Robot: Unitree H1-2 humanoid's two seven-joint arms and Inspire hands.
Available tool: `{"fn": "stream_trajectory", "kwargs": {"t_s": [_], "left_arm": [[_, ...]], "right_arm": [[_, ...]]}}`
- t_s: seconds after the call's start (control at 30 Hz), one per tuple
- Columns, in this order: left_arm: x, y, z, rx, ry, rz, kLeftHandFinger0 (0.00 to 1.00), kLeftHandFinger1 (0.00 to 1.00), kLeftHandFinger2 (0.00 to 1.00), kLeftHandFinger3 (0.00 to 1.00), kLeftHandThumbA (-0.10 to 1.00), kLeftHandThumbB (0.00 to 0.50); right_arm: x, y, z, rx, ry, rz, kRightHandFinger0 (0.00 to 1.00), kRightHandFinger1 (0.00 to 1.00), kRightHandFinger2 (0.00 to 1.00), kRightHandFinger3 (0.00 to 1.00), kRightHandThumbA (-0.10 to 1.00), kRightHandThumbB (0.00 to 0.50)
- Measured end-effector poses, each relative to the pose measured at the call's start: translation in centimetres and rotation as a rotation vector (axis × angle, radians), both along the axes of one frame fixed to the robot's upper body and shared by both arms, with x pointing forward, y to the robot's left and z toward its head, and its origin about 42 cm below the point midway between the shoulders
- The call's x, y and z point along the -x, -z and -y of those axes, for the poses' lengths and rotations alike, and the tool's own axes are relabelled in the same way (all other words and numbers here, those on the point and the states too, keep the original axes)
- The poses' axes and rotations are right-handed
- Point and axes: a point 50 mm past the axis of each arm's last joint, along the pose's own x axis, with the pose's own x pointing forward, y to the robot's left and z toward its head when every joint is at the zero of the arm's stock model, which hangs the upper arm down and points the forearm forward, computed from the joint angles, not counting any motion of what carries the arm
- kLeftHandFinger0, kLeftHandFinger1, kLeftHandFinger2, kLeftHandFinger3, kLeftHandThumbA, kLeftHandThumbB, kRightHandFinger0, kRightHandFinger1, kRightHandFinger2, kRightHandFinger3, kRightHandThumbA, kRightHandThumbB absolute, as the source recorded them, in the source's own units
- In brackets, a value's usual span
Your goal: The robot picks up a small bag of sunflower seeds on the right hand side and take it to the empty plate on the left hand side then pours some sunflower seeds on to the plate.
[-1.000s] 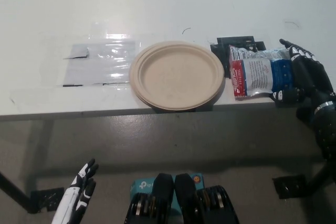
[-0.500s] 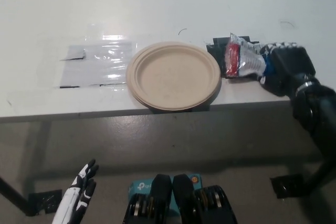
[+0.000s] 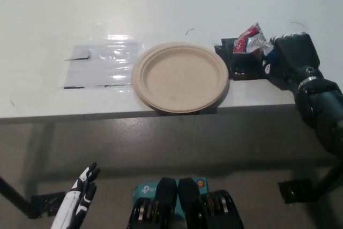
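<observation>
Gripping the seed bag (image 3: 251,39) in closed fingers, the black right hand (image 3: 289,57) holds it just right of the empty plate (image 3: 180,76); carrying and pouring remain, white left hand (image 3: 81,192) idle, fingers loosely together

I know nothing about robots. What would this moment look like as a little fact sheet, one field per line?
Right hand: black, shut on the seed bag, lifted just above the table
Left hand: white, low at the picture's lower left, below the table, fingers loosely together, holding nothing
Plate: tan, empty, at the table's front edge, left of the bag
Black patch: on the table under the bag
Clear sheet: left of the plate
Pouring: not begun; bag not yet over the plate
</observation>
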Motion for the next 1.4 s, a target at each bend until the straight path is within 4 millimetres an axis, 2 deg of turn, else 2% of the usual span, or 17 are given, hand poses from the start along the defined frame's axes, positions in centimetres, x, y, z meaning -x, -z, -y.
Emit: {"fn": "stream_trajectory", "kwargs": {"t_s": [0.07,0.13,0.2,0.3,0.33,0.37,0.43,0.53,0.6,0.63,0.8,0.9,0.93,1.17,1.3,1.37,1.4], "left_arm": [[0.0,0.0,-0.1,-0.002,0.000,-0.001,1.00,1.00,1.00,1.00,1.00,0.137],[0.0,0.0,-0.1,-0.002,0.000,-0.001,1.00,1.00,1.00,1.00,1.00,0.132],[0.0,0.0,-0.1,-0.002,0.000,-0.001,1.00,1.00,1.00,1.00,1.00,0.107],[0.0,0.0,-0.1,-0.003,0.002,0.001,1.00,1.00,1.00,1.00,1.00,0.104],[0.0,0.0,-0.1,-0.004,0.002,0.001,1.00,1.00,1.00,1.00,1.00,0.092],[-0.1,-0.1,0.0,-0.004,0.003,0.002,1.00,1.00,1.00,1.00,1.00,0.094],[-0.1,-0.1,-0.1,-0.007,0.004,0.002,1.00,1.00,1.00,1.00,1.00,0.090],[-0.1,0.0,0.0,-0.008,0.005,0.002,1.00,1.00,1.00,1.00,1.00,0.085],[-0.1,-0.1,0.0,-0.008,0.006,0.002,1.00,1.00,1.00,1.00,1.00,0.076],[-0.1,-0.1,-0.1,-0.009,0.006,0.002,1.00,1.00,1.00,1.00,1.00,0.082],[-0.1,-0.1,-0.2,-0.022,0.011,0.004,1.00,1.00,1.00,1.00,1.00,0.082],[-0.1,-0.2,-0.3,-0.032,0.014,0.005,1.00,1.00,1.00,1.00,1.00,0.086],[-0.1,-0.2,-0.3,-0.033,0.015,0.005,1.00,1.00,1.00,1.00,1.00,0.090],[-0.3,-0.3,-0.4,-0.042,0.024,0.007,1.00,1.00,0.98,1.00,1.00,0.105],[-0.3,-0.3,-0.3,-0.042,0.032,0.006,1.00,1.00,0.96,1.00,1.00,0.104],[-0.4,-0.3,-0.3,-0.043,0.033,0.006,1.00,1.00,0.95,1.00,1.00,0.119],[-0.4,-0.4,-0.3,-0.044,0.034,0.007,1.00,1.00,0.95,1.00,1.00,0.120]], "right_arm": [[0.2,0.3,0.0,-0.046,-0.002,0.015,0.00,0.25,0.69,0.54,-0.10,0.081],[0.5,0.6,0.0,-0.104,-0.007,0.032,0.00,0.30,0.75,0.63,-0.10,0.120],[0.7,0.7,-0.4,-0.148,-0.018,0.047,0.00,0.28,0.73,0.65,-0.10,0.123],[1.0,1.1,-1.8,-0.200,-0.056,0.074,0.00,0.10,0.47,0.41,-0.10,0.105],[1.0,1.2,-2.1,-0.209,-0.066,0.079,0.00,0.05,0.46,0.39,-0.10,0.097],[1.2,1.4,-2.7,-0.228,-0.086,0.089,0.00,0.04,0.48,0.41,-0.10,0.093],[1.4,1.6,-3.8,-0.251,-0.120,0.108,0.00,0.16,0.73,0.60,-0.10,0.141],[1.7,1.6,-5.3,-0.275,-0.174,0.137,0.00,0.35,0.84,0.77,-0.10,0.159],[1.9,1.6,-6.6,-0.288,-0.219,0.155,0.00,0.39,0.84,0.77,-0.10,0.159],[2.1,1.7,-7.2,-0.291,-0.238,0.160,0.00,0.39,0.82,0.72,-0.10,0.151],[2.5,1.7,-9.0,-0.285,-0.311,0.183,0.00,0.34,0.79,0.68,-0.10,0.146],[2.7,1.7,-9.2,-0.273,-0.332,0.199,0.00,0.35,0.81,0.69,-0.10,0.160],[2.7,1.7,-9.2,-0.271,-0.334,0.202,0.00,0.34,0.79,0.69,-0.10,0.132],[2.9,1.8,-9.1,-0.221,-0.378,0.230,0.00,0.29,0.78,0.65,-0.10,0.181],[3.0,1.9,-8.6,-0.156,-0.418,0.247,0.00,0.27,0.80,0.71,-0.10,0.195],[3.0,1.7,-8.3,-0.125,-0.437,0.252,0.00,0.14,0.77,0.67,-0.10,0.212],[2.9,1.5,-8.2,-0.108,-0.447,0.257,0.00,0.12,0.77,0.67,-0.10,0.211]]}}
